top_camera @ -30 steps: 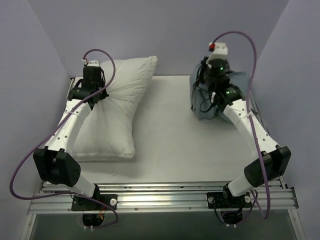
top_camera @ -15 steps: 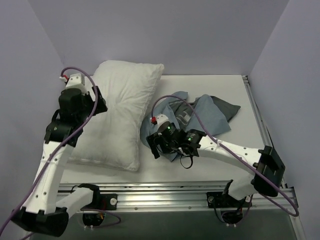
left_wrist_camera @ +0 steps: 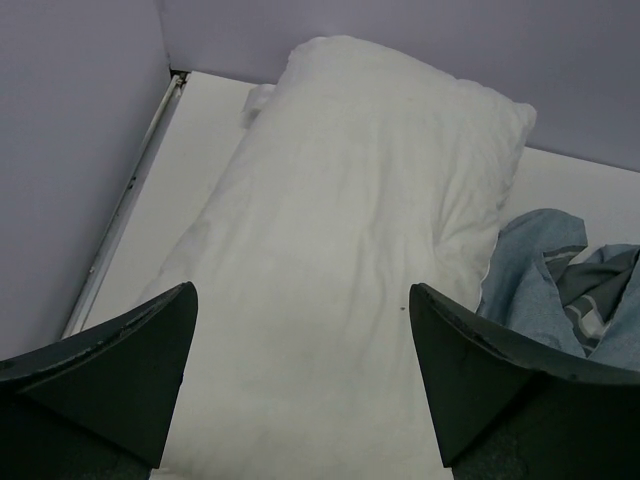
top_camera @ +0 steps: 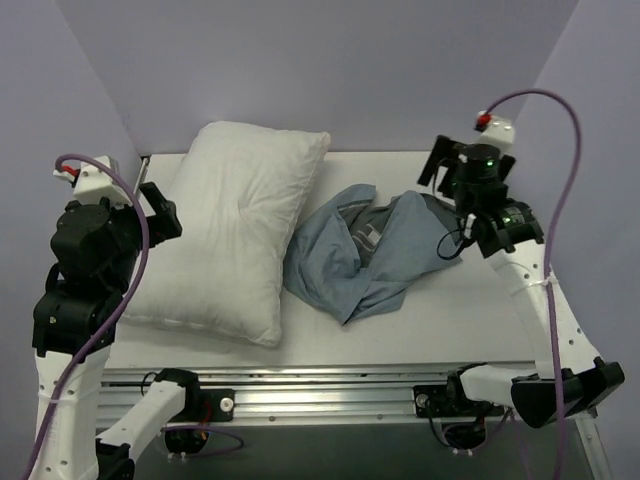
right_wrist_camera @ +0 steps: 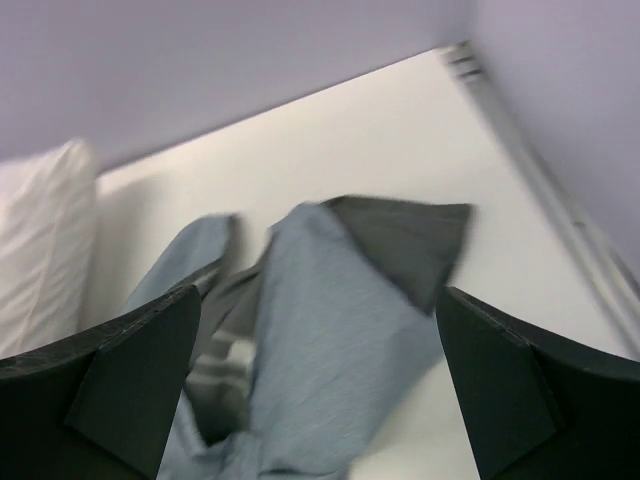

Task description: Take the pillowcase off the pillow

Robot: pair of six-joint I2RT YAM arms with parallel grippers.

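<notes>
The white table (top_camera: 450,312) is the biggest thing in front of me, walled in lilac on three sides. On its left half lies the pillow (top_camera: 235,225), bare and white, plump and slightly dimpled. Its long axis runs from about 7 o'clock up to 1 o'clock in the overhead view.

At 3 o'clock from the pillow is the pillowcase (top_camera: 385,250), fully off the pillow and crumpled in a heap near the middle of the table. Its left edge sits right against the pillow's lower right side. Mostly the light blue-grey face is up. A fold near the heap's centre shows dark grey with white stripes, and a dark grey corner sticks out toward 2 o'clock.

My left gripper (left_wrist_camera: 300,298) hangs raised at about 9 o'clock from the pillow. The fingers are spread wide with nothing between them, and the pillow lies below. My right gripper (right_wrist_camera: 318,296) is up at about 2 o'clock from the pillowcase. It is also spread wide and empty, looking down on the heap, though that view is blurred.
</notes>
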